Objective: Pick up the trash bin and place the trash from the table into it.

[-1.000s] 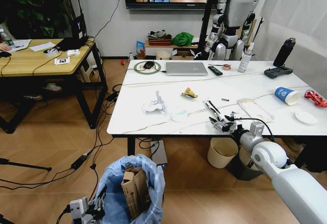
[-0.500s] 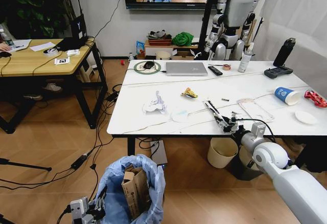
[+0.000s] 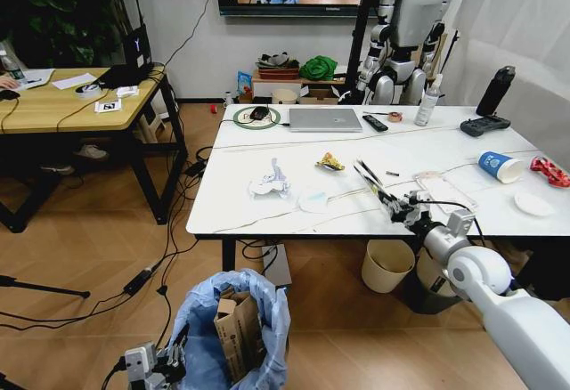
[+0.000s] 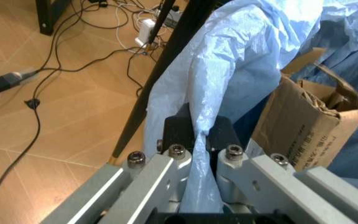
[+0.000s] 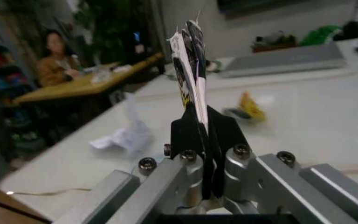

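Nearest you, low at the left, your left gripper [image 3: 158,365] has its jaws pinched on the rim of the trash bin [image 3: 230,329], clamping a fold of its crinkled light-blue bag. The left wrist view shows the black pads [image 4: 177,128] squeezed against the plastic on both sides. The bin hangs over the wooden floor [image 3: 98,256], on the near side of the table [image 3: 267,212] and off its left corner. A brown cardboard piece [image 3: 239,335] stands inside it, leaning against the liner.

Farther in and to the right, your right gripper [image 3: 399,207] is over the near edge of the table, jaws closed on a flat black-and-white wrapper [image 3: 371,179]. That wrapper sticks out past the fingertips toward the far left, lifted off the marble top; from the right wrist camera it rises upright between the pads [image 5: 184,128].

On the table beyond, crumpled white paper [image 3: 271,181] lies to the left, with a white disc [image 3: 313,200] just beside it on its right. A yellow wrapper [image 3: 329,162] sits farther back, near the middle. To the right lie a clear flat tray [image 3: 445,190], another white disc [image 3: 533,204], a blue paper cup [image 3: 499,166] on its side, and a red wrapper [image 3: 550,171] at the far right edge.

At the far side rests a silver laptop [image 3: 325,119].
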Controlling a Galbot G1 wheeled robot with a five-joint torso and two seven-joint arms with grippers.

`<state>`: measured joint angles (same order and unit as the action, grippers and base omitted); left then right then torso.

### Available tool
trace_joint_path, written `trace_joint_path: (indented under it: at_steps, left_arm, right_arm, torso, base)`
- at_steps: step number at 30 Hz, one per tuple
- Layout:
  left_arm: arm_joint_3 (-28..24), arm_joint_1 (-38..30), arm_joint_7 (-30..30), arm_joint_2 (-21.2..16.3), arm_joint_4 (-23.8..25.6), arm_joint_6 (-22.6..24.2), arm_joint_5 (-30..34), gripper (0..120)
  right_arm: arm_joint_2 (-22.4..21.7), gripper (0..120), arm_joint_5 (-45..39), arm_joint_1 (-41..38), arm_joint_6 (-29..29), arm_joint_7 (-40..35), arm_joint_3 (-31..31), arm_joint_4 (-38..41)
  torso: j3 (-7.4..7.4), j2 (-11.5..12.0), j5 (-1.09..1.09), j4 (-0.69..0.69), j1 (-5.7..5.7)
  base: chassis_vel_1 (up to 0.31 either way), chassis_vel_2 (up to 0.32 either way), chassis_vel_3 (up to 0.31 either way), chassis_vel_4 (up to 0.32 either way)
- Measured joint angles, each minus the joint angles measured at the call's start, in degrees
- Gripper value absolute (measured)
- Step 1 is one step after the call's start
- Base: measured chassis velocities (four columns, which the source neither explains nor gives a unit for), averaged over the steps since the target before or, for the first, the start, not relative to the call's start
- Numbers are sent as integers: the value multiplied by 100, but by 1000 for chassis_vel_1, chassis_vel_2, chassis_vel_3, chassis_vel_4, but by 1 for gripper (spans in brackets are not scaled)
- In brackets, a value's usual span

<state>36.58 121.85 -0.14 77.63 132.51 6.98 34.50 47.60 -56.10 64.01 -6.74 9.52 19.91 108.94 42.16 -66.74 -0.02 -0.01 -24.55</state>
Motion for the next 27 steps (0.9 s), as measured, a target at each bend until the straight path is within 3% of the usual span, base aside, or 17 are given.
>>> trace_joint_path:
  at_steps: [8,14,27]
  left_arm:
    - [30,-39,-40,3,26,64,127,0]
    - [69,-12,-34,66,46,64,129,0]
    - [76,9,-59,188,125,89,131,0]
  right_arm:
    - [-168,0,-239,328,640,277,-1127,1538]
    - [-171,0,37,184,1178,677,-1952,1504]
    - [-145,0,988,169,1701,1267,-3372,1174]
  torso:
    - [0,0,0,0,1]
    - [0,0,0,1,1]
    - [0,0,1,0,1]
  base:
    - [0,0,0,0]
    - [0,0,0,0]
    - [0,0,0,0]
